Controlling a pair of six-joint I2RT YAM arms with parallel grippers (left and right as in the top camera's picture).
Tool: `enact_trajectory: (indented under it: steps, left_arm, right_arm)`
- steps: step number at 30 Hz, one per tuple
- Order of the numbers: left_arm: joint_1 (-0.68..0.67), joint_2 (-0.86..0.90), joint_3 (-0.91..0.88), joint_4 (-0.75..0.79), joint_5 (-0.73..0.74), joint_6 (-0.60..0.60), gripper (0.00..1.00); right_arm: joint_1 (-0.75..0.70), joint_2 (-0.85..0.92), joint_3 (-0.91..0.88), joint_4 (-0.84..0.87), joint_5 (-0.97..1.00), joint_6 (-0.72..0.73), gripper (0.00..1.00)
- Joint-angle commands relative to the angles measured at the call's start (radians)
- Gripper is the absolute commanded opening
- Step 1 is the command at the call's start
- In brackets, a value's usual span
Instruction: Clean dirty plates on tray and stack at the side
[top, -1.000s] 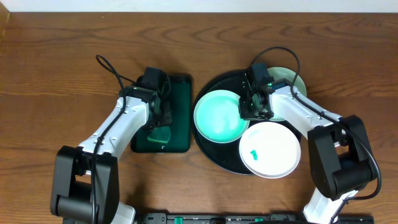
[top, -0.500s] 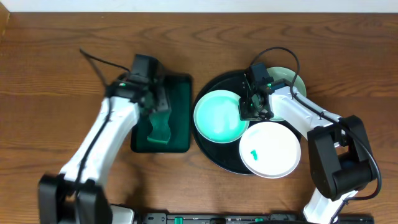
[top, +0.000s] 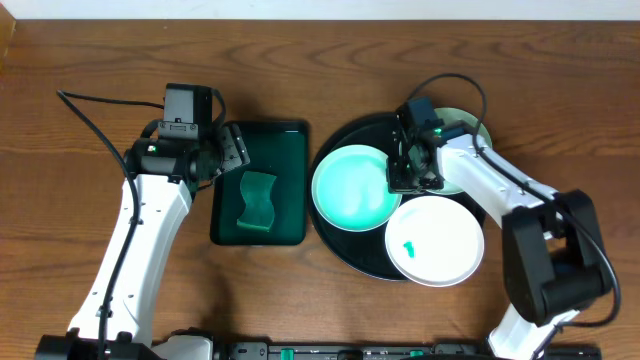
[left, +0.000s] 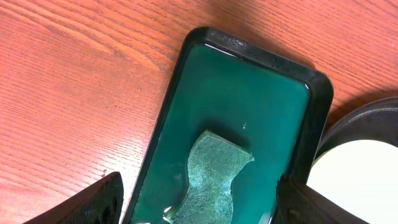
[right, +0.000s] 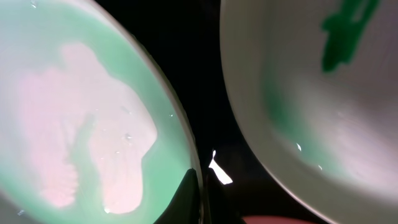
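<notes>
On the round black tray (top: 338, 243) lie three plates. A mint-tinted plate (top: 350, 188) is at its left, a white plate (top: 436, 241) with a green smear (top: 407, 247) at the front right, and a third plate (top: 474, 131) at the back right, half hidden by the right arm. My right gripper (top: 401, 181) is shut on the mint plate's right rim (right: 186, 155), one finger inside the plate and one outside (right: 200, 194). My left gripper (top: 231, 150) hangs open above the green tray (left: 261, 93), holding nothing (left: 200, 200).
A green sponge (top: 258, 200) lies loose in the rectangular dark green tray (top: 290, 140), which stands just left of the black tray. Bare wooden table (top: 100, 80) stretches to the left and back. Arm cables arch over both sides.
My left gripper opened, left the sponge in the green tray and drew up and to the left. My right gripper closed on the mint plate's rim.
</notes>
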Motion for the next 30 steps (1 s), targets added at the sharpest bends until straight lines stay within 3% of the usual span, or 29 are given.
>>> enact_trajectory:
  steps: [1,30]
  left_arm:
    - [0.003,0.001,0.016,-0.002,-0.017,0.002,0.79]
    - [0.003,0.001,0.016,-0.002,-0.017,0.002,0.8]
  right_arm:
    - [-0.021,-0.076,0.024,-0.017,-0.025,0.0,0.01]
    - [-0.129,-0.172,0.027,-0.03,-0.131,-0.003,0.01]
